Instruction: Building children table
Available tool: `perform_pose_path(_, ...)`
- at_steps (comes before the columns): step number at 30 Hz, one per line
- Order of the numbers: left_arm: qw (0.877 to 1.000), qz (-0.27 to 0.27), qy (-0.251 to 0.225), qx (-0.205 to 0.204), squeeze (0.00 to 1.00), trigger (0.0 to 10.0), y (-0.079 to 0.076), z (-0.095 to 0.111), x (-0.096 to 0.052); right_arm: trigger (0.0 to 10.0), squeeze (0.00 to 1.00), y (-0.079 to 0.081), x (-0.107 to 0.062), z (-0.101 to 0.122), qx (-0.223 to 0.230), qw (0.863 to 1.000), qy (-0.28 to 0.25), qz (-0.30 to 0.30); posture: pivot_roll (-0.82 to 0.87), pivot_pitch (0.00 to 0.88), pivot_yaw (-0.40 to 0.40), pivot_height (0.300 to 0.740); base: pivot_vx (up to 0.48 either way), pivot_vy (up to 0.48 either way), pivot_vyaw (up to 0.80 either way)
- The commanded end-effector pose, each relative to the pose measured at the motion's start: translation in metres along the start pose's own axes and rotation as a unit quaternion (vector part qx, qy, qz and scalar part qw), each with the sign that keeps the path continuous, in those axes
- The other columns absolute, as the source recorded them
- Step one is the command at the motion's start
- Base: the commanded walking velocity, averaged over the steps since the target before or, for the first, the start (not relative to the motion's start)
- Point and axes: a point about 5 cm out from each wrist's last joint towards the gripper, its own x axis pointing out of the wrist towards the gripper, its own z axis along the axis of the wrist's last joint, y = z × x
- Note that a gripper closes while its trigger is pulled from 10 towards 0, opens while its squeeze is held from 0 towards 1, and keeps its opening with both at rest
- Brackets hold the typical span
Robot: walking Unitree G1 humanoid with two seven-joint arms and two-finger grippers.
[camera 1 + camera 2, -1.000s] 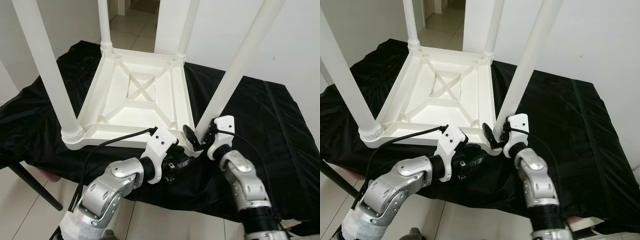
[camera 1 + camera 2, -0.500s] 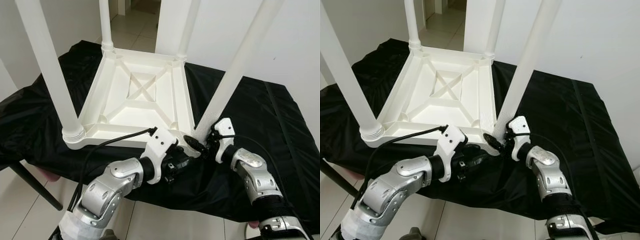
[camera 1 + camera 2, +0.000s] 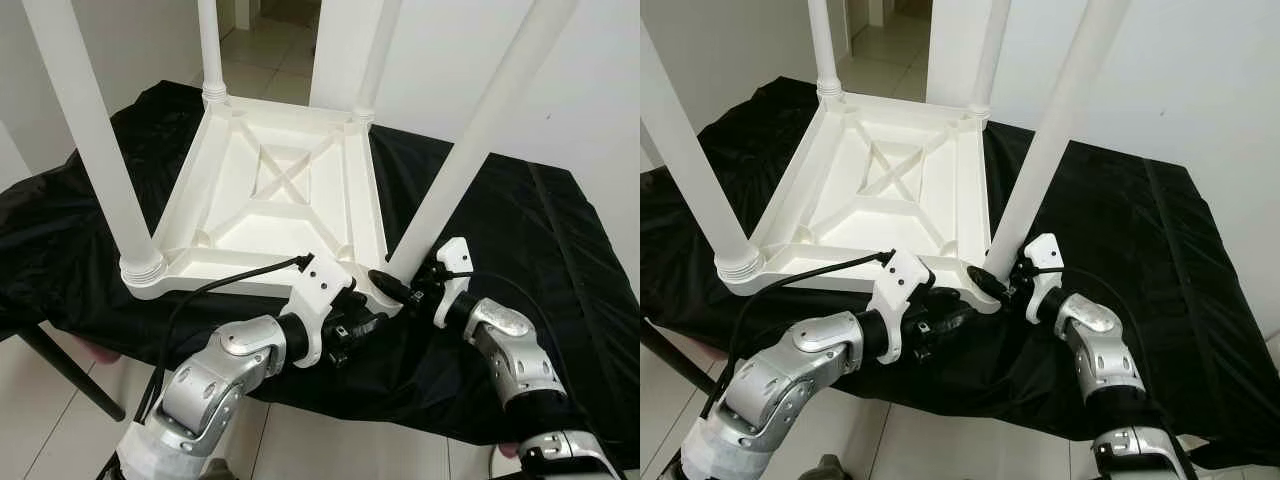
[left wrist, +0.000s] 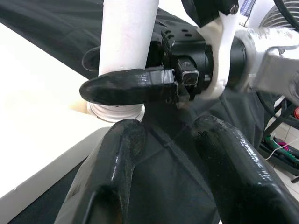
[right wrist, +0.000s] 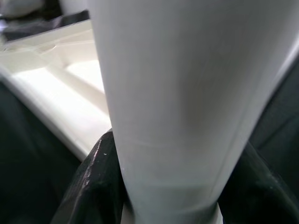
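Left eye view shows the white children's table [image 3: 280, 190] lying upside down on a bench draped in black cloth [image 3: 520, 250], its four legs pointing up. At the near right corner, the right gripper [image 3: 400, 288] has its jaws clamped around the base of the near right leg [image 3: 470, 140]. The left gripper [image 3: 362, 322] sits just beside that corner at the near edge, jaws apart and holding nothing.

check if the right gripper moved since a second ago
Yes: the right gripper has shifted slightly sideways at the base of the near-right white plastic table leg, wrist swung right.
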Motion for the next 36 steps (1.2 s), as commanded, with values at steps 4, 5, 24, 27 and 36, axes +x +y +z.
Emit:
perform_pose_path(4,1.000,-0.005,0.002,-0.002,0.00,10.0,-0.001,0.001,0.001,0.0,0.00,0.007,0.000,-0.010,0.028,0.999,0.019,-0.041,0.12,0.033,-0.094,0.740,0.000,0.000,0.00)
perform_pose_path(5,1.000,-0.006,0.002,-0.002,0.00,10.0,-0.001,0.001,0.001,0.0,0.00,0.007,0.001,-0.012,0.024,0.996,0.029,-0.076,0.11,0.033,-0.093,0.740,0.000,0.000,0.00)
perform_pose_path(24,1.000,-0.012,0.002,-0.006,0.00,10.0,-0.004,0.000,0.004,0.0,0.00,0.033,0.005,-0.011,0.044,0.937,0.057,-0.343,0.11,0.037,-0.095,0.740,0.000,0.000,0.00)
perform_pose_path(27,1.000,-0.011,0.002,-0.005,0.00,10.0,-0.004,0.000,0.004,10.0,1.00,0.035,0.005,-0.011,0.044,0.936,0.062,-0.345,0.11,0.036,-0.096,0.740,0.000,0.000,0.00)
perform_pose_path(36,1.000,-0.009,0.002,-0.005,0.00,10.0,-0.003,0.000,0.003,10.0,1.00,0.033,0.007,-0.006,0.059,0.941,0.046,-0.331,0.11,0.037,-0.096,0.740,0.000,0.000,0.00)
